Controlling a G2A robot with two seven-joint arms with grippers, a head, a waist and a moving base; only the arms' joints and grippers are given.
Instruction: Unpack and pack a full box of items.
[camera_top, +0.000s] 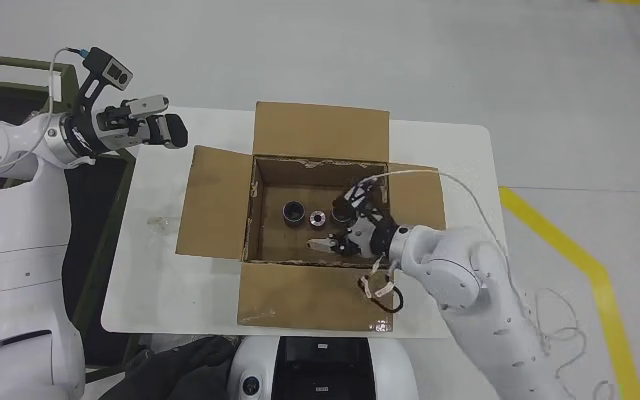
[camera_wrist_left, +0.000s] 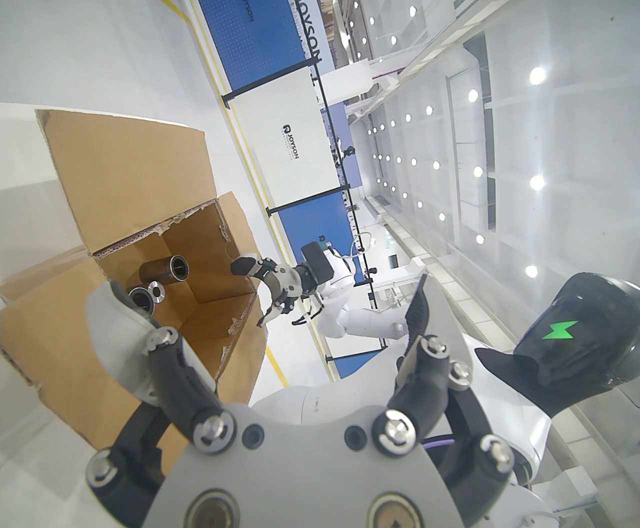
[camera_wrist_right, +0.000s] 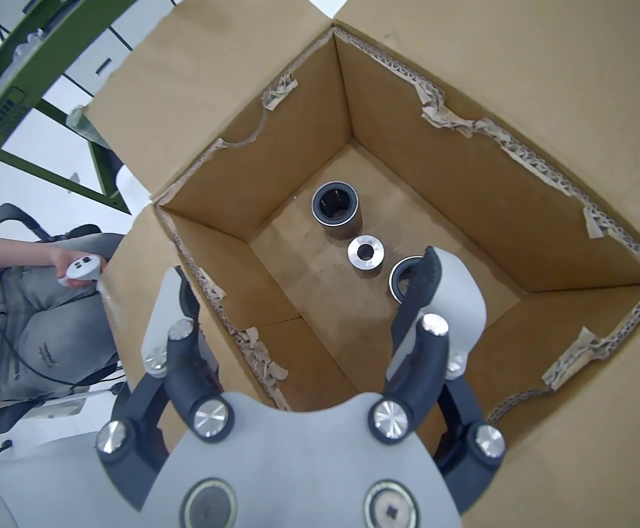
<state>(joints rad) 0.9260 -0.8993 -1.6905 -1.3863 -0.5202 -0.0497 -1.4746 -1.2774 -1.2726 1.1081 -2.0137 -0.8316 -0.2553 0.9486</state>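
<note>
An open cardboard box (camera_top: 320, 130) stands mid-table with its flaps spread. On its floor lie a dark metal cylinder (camera_wrist_right: 335, 202), a small silver ring (camera_wrist_right: 366, 251) and a second dark cylinder (camera_wrist_right: 400, 280), half hidden by one finger. They lie in a row, also seen from above as cylinder (camera_top: 294, 212) and ring (camera_top: 317, 219). My right gripper (camera_top: 340, 217) hangs open inside the box mouth above the second cylinder, holding nothing. My left gripper (camera_top: 168, 118) is open and empty, raised beyond the box's far left corner. The box (camera_wrist_left: 125, 165) lies ahead of it.
A dark green bin frame (camera_top: 95, 230) stands along the table's left side. Bare white table (camera_top: 150, 270) surrounds the box. A yellow floor line (camera_top: 560, 240) runs on the right. Torn tape strips hang from the box rim (camera_wrist_right: 500, 135).
</note>
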